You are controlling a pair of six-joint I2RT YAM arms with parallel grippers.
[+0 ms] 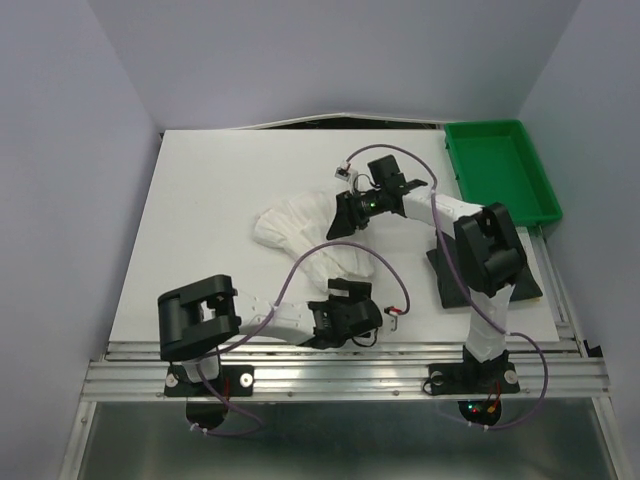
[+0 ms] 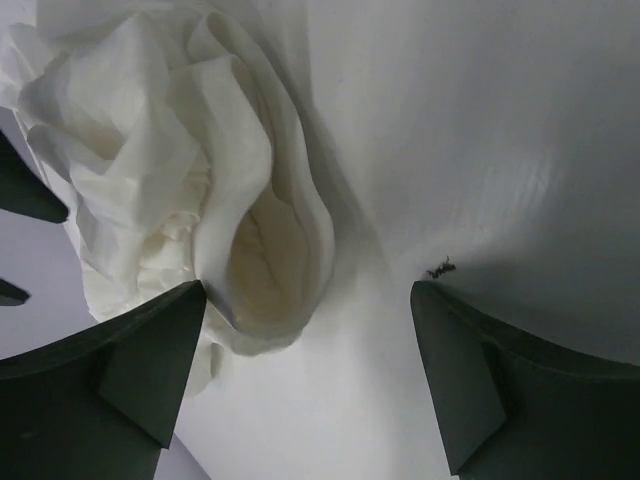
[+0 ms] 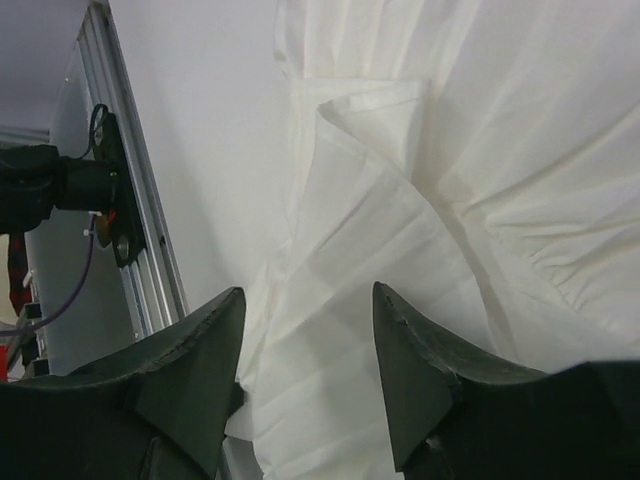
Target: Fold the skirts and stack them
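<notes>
- The left gripper [image 2: 308, 292] hangs low over the table [image 1: 210, 220] with its jaws wide apart and nothing between them. The rolled near hem of the white crinkly skirt [image 1: 300, 228] lies just beside its left finger [image 2: 150, 365].
- To take that hem cleanly, I judge it should shift toward the roll so both fingers straddle it. It should then close on the outer layers only, not on the whole bunch.
- The right gripper [image 3: 310, 295] is also open. Its fingers stand apart over the pleated middle of the same skirt, with a loose flap lying ahead of the tips.
- It should pinch one flat edge, not the flap, so that the fold line runs straight.
- Both grips want to lift together and keep the cloth taut between them. The skirt lies crumpled mid-table, not spread.
- A dark charcoal skirt [image 1: 442, 278] lies flat to the right under the right arm, a likely base for the stack. The green tray [image 1: 495, 165] sits well apart at the far right.
</notes>
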